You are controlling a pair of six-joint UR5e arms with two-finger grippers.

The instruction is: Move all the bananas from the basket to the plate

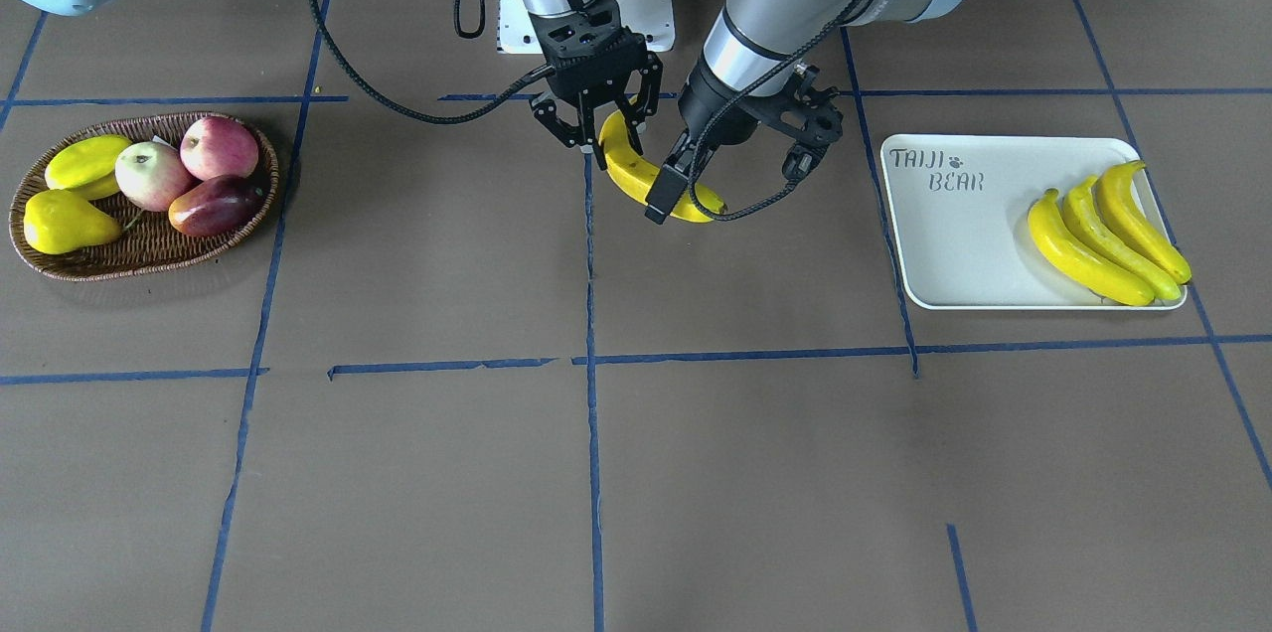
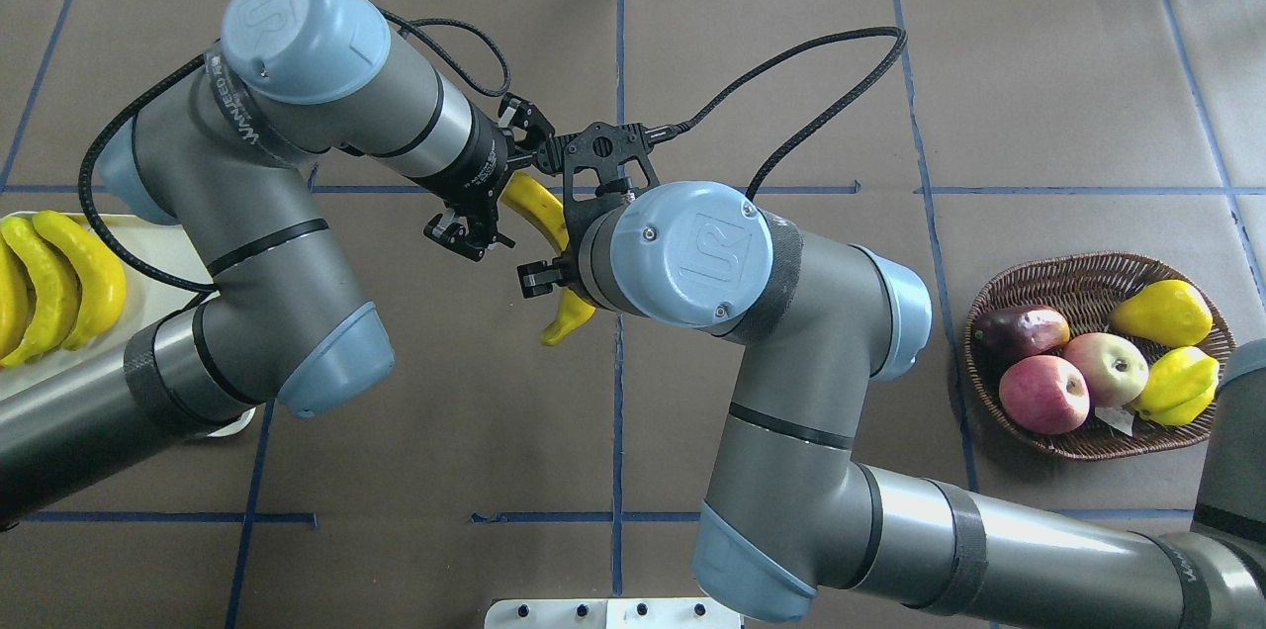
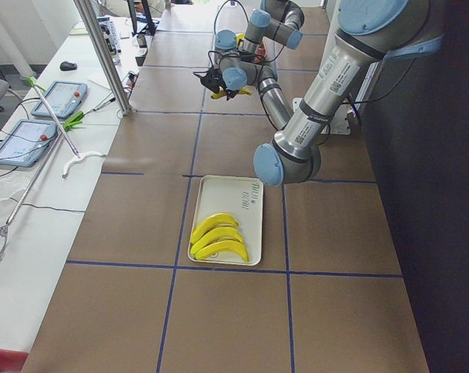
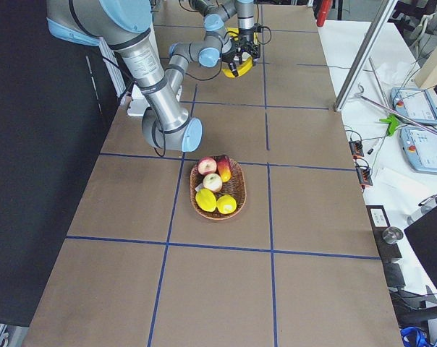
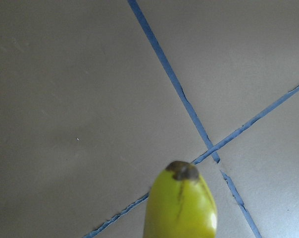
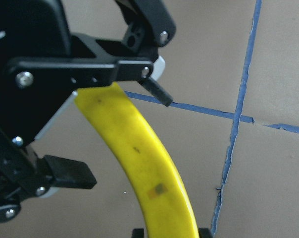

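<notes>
While the right gripper (image 1: 604,130) is clamped on the upper end of one banana (image 1: 636,177), its fingertips pressing the fruit from both sides at the bottom of the right wrist view, the left gripper (image 6: 121,135) stands wide apart around the same banana further along. Its two black fingers (image 6: 69,172) flank the yellow curve with a gap on each side, and neither visibly touches it. The left wrist view shows only the banana's dark-capped tip against the desk, with no finger in frame.

The banana hangs over the desk's middle, nearer the robot's edge, beside a crossing of blue lines. Toward the desk's left end lies the plate (image 1: 954,244). Three bananas (image 1: 1093,239) rest on it side by side, touching, at the end nearest that desk end, and the grey lettering sits at the plate's opposite end. Toward the right end sits the basket (image 1: 99,266), holding two apples (image 1: 154,173), a dark red-purple fruit (image 1: 214,205), a pear (image 1: 65,223) and a yellow-green fruit (image 1: 87,163).

Brown sheeting (image 1: 417,493) covers the desk, marked into squares by blue tape (image 1: 592,473). Along the edge opposite the robot runs a white bench (image 3: 33,272) with two tablets (image 3: 60,99), loose cables and a slanting metal post (image 3: 102,53).
</notes>
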